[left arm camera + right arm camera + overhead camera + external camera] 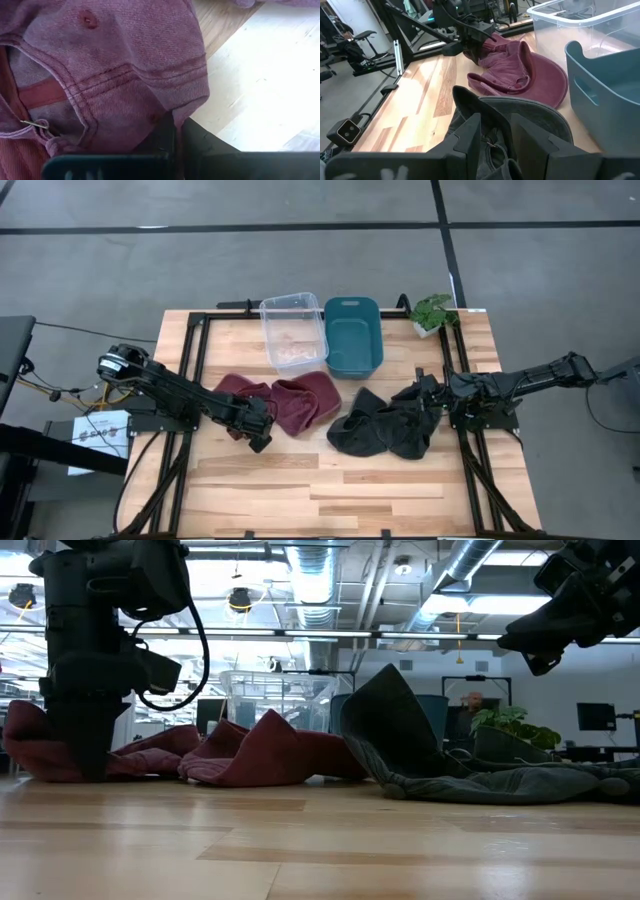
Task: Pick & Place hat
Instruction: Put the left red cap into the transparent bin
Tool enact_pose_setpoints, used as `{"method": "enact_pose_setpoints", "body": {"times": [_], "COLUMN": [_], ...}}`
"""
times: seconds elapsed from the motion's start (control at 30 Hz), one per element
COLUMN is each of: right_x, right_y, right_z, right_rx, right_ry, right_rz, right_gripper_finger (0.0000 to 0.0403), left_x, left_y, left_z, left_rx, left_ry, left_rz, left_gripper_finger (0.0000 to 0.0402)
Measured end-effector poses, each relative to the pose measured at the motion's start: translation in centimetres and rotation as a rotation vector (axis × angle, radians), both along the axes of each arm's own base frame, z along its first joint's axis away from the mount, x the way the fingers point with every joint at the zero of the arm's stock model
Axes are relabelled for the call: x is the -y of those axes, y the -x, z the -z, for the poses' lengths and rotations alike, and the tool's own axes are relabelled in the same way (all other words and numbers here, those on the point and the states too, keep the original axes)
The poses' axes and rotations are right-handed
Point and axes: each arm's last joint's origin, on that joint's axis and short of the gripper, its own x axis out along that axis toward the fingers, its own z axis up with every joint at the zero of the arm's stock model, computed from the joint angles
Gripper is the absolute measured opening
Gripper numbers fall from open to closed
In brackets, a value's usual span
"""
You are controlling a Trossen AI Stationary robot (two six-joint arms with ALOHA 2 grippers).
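On the wooden table point(300, 480), a maroon hat point(285, 402) is pinched at its edge by the left gripper point(258, 442) — fingers pressed together — while the dark hats lie below the right gripper point(425, 395) beside the teal bin point(353, 335).

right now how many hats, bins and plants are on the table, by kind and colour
maroon hats: 2
dark grey hats: 2
clear bins: 1
teal bins: 1
potted plants: 1
total: 7
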Motion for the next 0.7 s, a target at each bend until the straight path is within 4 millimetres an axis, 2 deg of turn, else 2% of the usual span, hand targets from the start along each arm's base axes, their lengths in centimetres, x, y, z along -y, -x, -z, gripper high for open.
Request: {"method": "enact_pose_setpoints", "body": {"times": [0.23, 0.7], "right_x": [0.0, 0.0], "right_y": [0.0, 0.0], "right_z": [-0.1, -0.1], "right_rx": [0.007, 0.008], "right_ry": [-0.001, 0.007], "right_rz": [0.0, -0.002], "right_gripper_finger": [0.0099, 0.0099], "left_x": [0.1, 1.4], "left_y": [-0.2, -2.6], "left_z": [-0.2, -3.3], "left_rx": [0.004, 0.123], "left_ry": [0.015, 0.036], "left_rz": [0.002, 0.077], "left_gripper_finger": [0.0008, 0.0009]}}
